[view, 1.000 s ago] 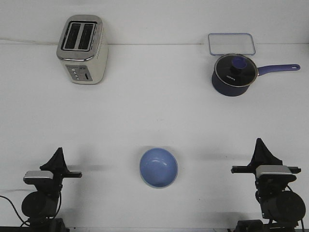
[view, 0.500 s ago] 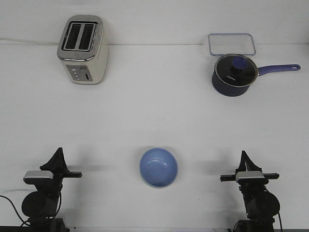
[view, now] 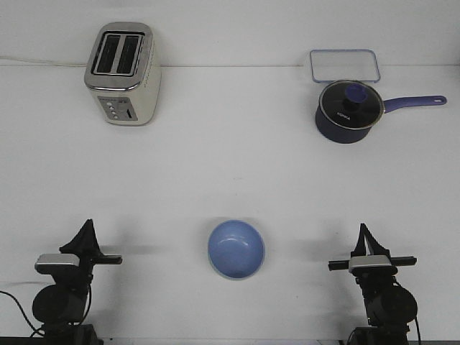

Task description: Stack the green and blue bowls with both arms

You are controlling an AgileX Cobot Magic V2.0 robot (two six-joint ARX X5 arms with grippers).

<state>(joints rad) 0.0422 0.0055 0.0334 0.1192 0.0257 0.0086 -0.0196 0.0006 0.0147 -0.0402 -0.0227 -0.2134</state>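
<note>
Your blue bowl [view: 236, 249] sits upright on the table [view: 230, 165], midway between left gripper [view: 86, 228] and right gripper [view: 364, 233], touching neither. Both point up; their fingers are closed.

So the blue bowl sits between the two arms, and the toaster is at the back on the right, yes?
Not quite. The front view shows the toaster at the back on the left. The blue bowl does sit between the two arms.
</note>
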